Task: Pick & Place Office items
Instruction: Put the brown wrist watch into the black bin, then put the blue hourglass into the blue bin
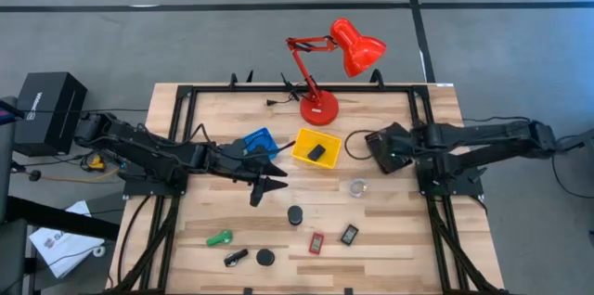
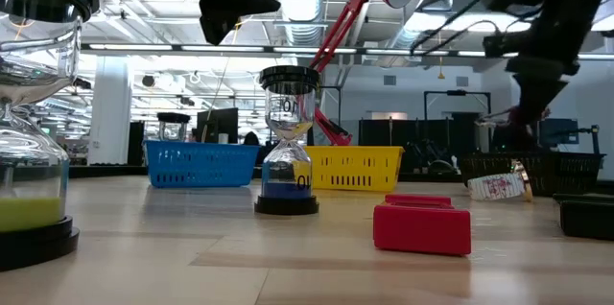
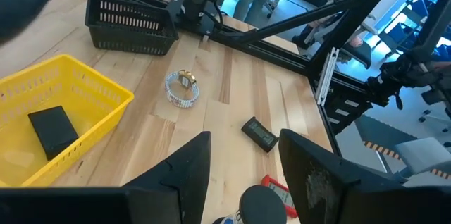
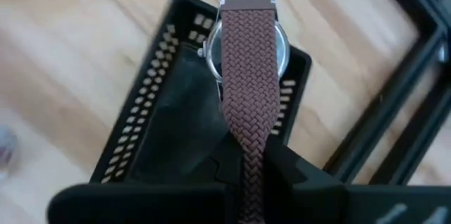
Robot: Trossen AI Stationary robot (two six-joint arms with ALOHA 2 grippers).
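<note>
Gripping a brown-strapped watch (image 4: 246, 76) over the black basket (image 4: 162, 111), right fingers (image 4: 243, 175) clenched, left fingers (image 3: 184, 175) released.

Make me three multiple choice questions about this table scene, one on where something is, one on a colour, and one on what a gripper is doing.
1. Where does the black block lie?
A. in the yellow tray
B. in the blue tray
C. beside the lamp base

2. What colour is the braided watch strap in the right wrist view?
A. green
B. brown
C. yellow

3. What is the state of the left gripper?
A. shut on a watch
B. shut on a disc
C. open and empty

Answers:
1 A, the block sits inside the yellow walls in the high and left wrist views.
2 B, the weave is reddish brown.
3 C, its fingers stand apart above the table with nothing between them.
</note>
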